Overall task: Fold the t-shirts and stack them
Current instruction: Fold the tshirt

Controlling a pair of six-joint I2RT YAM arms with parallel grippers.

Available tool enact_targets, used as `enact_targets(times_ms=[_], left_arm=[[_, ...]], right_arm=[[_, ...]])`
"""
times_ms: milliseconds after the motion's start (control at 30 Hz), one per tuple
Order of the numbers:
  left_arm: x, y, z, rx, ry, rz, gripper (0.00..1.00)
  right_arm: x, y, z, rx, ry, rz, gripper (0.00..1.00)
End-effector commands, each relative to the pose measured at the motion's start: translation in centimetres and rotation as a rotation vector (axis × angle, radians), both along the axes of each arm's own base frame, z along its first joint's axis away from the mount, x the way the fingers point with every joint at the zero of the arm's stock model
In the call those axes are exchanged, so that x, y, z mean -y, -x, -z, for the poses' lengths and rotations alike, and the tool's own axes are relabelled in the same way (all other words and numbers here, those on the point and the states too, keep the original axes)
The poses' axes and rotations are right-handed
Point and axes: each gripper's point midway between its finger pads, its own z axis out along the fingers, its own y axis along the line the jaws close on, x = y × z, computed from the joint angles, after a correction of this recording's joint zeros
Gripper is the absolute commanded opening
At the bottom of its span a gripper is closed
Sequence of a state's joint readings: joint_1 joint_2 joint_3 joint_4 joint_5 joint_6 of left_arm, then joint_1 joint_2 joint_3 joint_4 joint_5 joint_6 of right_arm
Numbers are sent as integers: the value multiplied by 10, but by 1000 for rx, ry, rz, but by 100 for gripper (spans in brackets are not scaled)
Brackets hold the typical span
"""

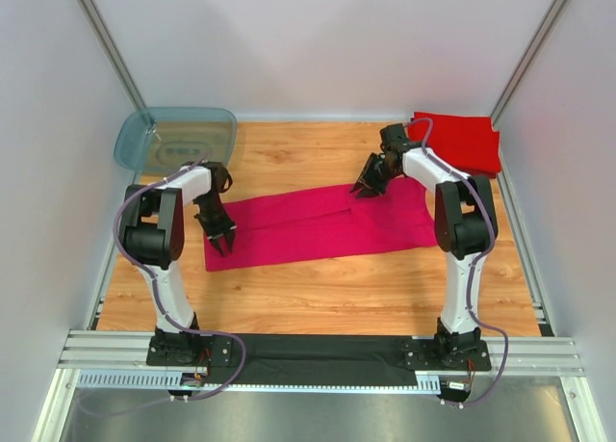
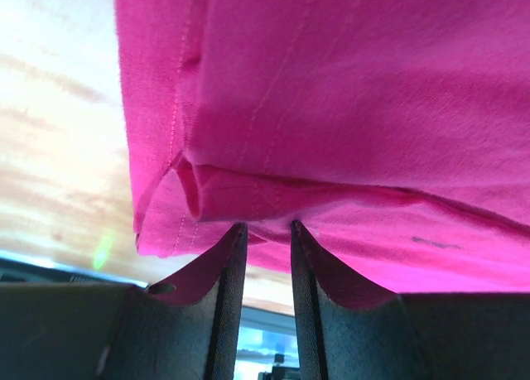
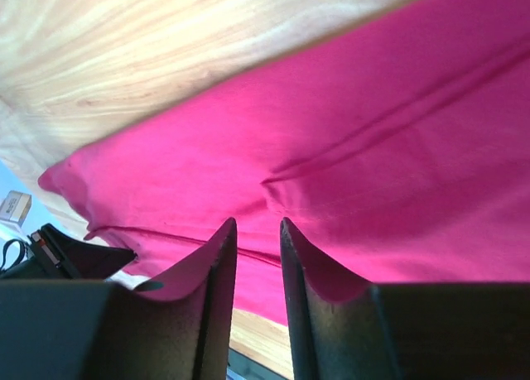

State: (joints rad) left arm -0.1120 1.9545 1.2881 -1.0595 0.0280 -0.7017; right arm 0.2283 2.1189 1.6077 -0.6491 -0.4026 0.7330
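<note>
Magenta shirt (image 1: 322, 228) lies as a long left-to-right strip on the bench (image 1: 318, 288), its left end at the left jaws, narrowly parted, whether nipping the hem I cannot tell, the right jaws slightly spread, empty, over its far edge.

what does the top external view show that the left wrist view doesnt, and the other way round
Only the top view: the whole pink t-shirt laid out as a long band, the folded red t-shirts at the far right corner, the blue-grey tub far left, the right gripper at the band's far edge. Only the left wrist view: hem stitching and layered folds at the shirt's end, close up. Both: the left gripper, slightly open, at the pink shirt's end, on the wooden table.
</note>
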Motion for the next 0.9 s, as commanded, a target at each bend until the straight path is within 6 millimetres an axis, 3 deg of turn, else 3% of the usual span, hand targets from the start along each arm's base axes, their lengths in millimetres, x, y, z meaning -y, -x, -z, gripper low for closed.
enact_targets(times_ms=[0, 67, 133, 167, 200, 400, 567, 733, 867], left_arm=[[-20, 26, 0, -66, -126, -9, 34], [-24, 38, 1, -82, -145, -15, 34], [-22, 47, -2, -74, -130, -31, 34], [-21, 49, -3, -66, -123, -38, 34], [-20, 51, -5, -61, -116, -42, 34], [-18, 47, -31, 19, -100, -46, 34], [-22, 49, -29, 37, -116, -43, 35], [-30, 77, -3, -88, -164, -31, 34], [-21, 94, 4, -144, -123, -69, 34]], right_arm=[[7, -3, -38, 60, 55, 4, 30], [28, 15, -34, -7, 149, 37, 31], [44, 30, -43, -14, 203, 58, 30], [58, 42, -34, -39, 267, 79, 28], [65, 48, -41, -28, 287, 87, 28], [121, 94, -19, -150, 479, 150, 25], [150, 108, 3, -187, 528, 236, 22], [178, 106, 20, -202, 585, 280, 21], [192, 97, 27, -199, 636, 277, 20]])
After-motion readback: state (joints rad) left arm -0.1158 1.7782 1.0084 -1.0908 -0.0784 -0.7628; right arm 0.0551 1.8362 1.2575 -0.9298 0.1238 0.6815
